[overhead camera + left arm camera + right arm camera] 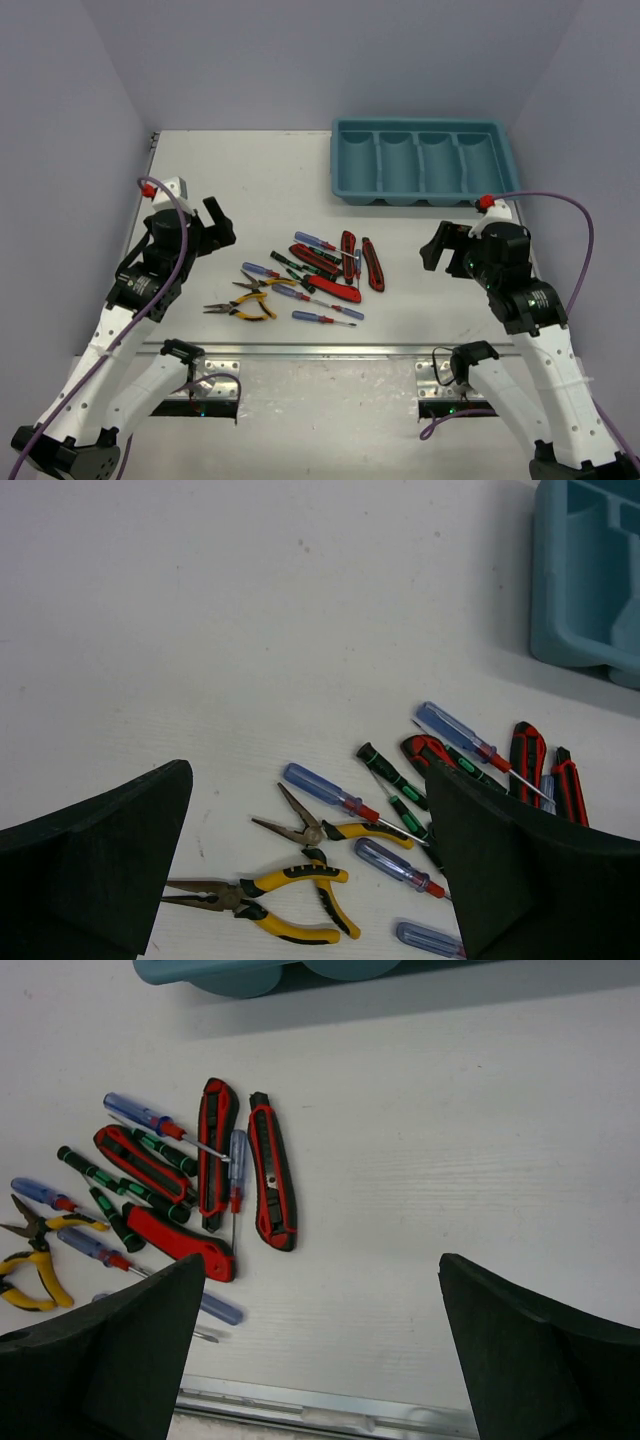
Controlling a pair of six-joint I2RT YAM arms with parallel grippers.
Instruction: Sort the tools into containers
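Observation:
The tools lie in a loose pile at the table's middle: red-and-black utility knives (pixel 373 264), blue-handled screwdrivers (pixel 312 240), black-and-green screwdrivers (pixel 292 266) and yellow-handled pliers (pixel 248 308). The teal four-compartment tray (pixel 422 163) stands at the far right with nothing showing inside it. My left gripper (pixel 222 228) hovers open and empty left of the pile; the pliers (pixel 300 895) show between its fingers (pixel 95 865). My right gripper (pixel 437 248) hovers open and empty right of the pile, with a utility knife (pixel 271 1168) ahead of it.
A metal rail (pixel 300 349) runs along the table's near edge. Grey walls close in the table on the left, back and right. Purple cables (pixel 575 215) loop beside both arms.

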